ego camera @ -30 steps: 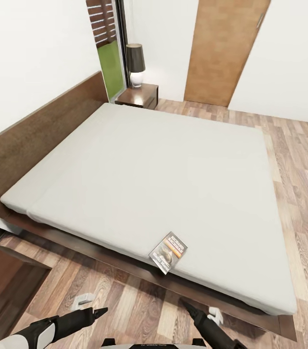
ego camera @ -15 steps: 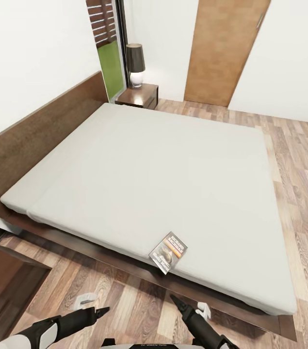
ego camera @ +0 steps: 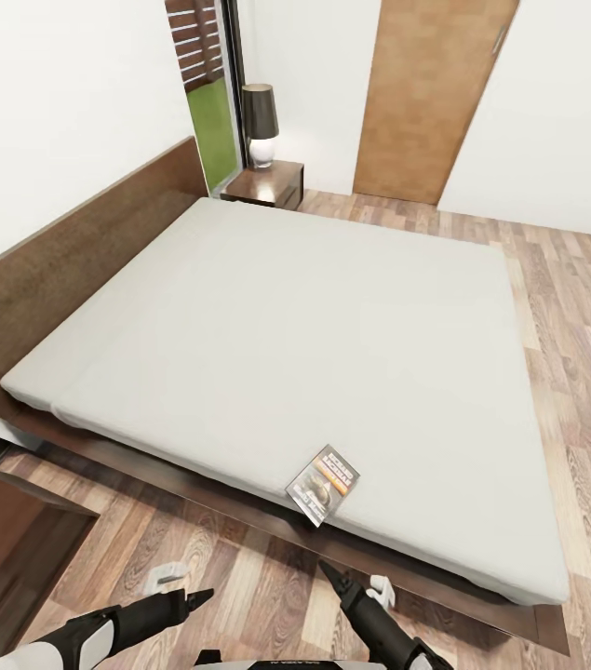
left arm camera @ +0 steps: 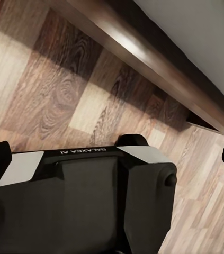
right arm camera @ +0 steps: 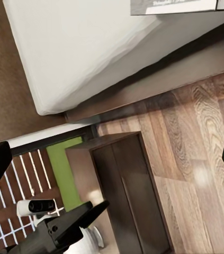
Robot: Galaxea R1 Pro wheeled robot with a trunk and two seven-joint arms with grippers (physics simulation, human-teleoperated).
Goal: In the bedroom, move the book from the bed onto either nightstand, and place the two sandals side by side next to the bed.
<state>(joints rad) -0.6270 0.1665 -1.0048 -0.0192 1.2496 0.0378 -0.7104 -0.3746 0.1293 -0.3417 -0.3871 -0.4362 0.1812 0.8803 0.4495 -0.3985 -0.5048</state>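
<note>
The book (ego camera: 323, 484) lies flat on the near edge of the bed's off-white mattress (ego camera: 295, 344), its dark cover with the orange band facing up. In the right wrist view the book (right arm camera: 175, 6) sits at the mattress edge (right arm camera: 74, 47). My right gripper (ego camera: 354, 579) hovers open above the floor just short of the bed frame, below the book. My left gripper (ego camera: 183, 584) is open too, low over the floor further left. One nightstand (ego camera: 265, 183) stands at the bed's far corner, another (ego camera: 6, 540) beside me at the left. The sandals are out of view.
A lamp (ego camera: 260, 121) with a dark shade stands on the far nightstand, beside the window. A brown door (ego camera: 425, 93) is in the back wall. Wood-plank floor (ego camera: 574, 372) runs along the bed's right side. The dark bed frame (left arm camera: 143, 53) passes above my base (left arm camera: 90, 196).
My right gripper has moved left and forward toward the bed frame, closer below the book. The left gripper has barely shifted. The book and the camera have stayed put.
</note>
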